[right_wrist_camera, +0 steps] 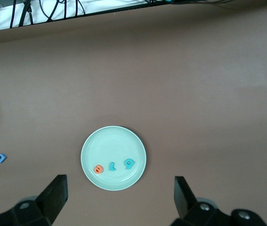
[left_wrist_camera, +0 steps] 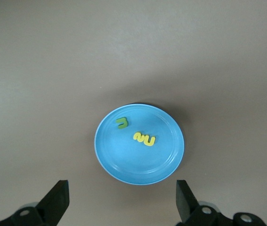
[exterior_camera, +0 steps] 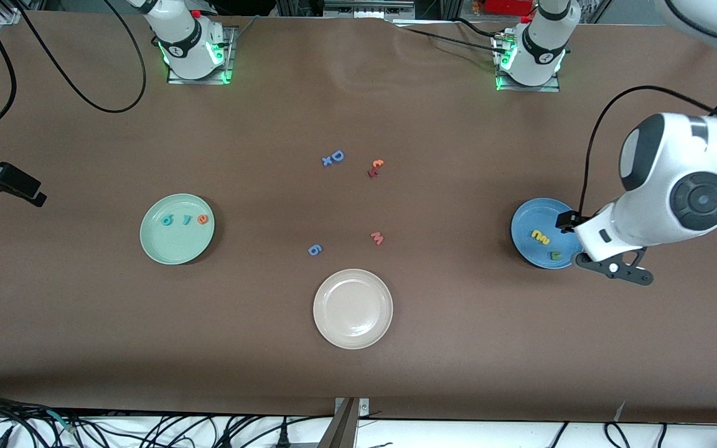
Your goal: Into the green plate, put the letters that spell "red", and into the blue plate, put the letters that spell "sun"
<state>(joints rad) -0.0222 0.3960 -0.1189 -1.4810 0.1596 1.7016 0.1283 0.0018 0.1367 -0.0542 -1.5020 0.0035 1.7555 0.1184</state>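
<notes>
The green plate (exterior_camera: 175,247) (right_wrist_camera: 109,141) lies toward the right arm's end of the table. In it are a teal "d" (exterior_camera: 167,219) (right_wrist_camera: 129,163), a teal "r" (exterior_camera: 187,219) (right_wrist_camera: 112,166) and an orange "e" (exterior_camera: 202,218) (right_wrist_camera: 97,169). The blue plate (exterior_camera: 528,219) (left_wrist_camera: 138,162) lies toward the left arm's end. It holds two touching yellow letters (exterior_camera: 540,236) (left_wrist_camera: 144,139) and a green "u" (exterior_camera: 556,254) (left_wrist_camera: 122,123). My left gripper (exterior_camera: 615,268) (left_wrist_camera: 122,186) hangs open and empty over the table beside the blue plate. My right gripper (right_wrist_camera: 119,183) is open and empty, high above the table beside the green plate.
A cream-white plate (exterior_camera: 353,308) lies nearest the front camera at mid-table. Loose letters lie around the middle: a periwinkle "6" (exterior_camera: 314,250) (right_wrist_camera: 0,158), a pink "M" (exterior_camera: 377,238), a blue "D" (exterior_camera: 333,158) and a red and orange pair (exterior_camera: 375,168).
</notes>
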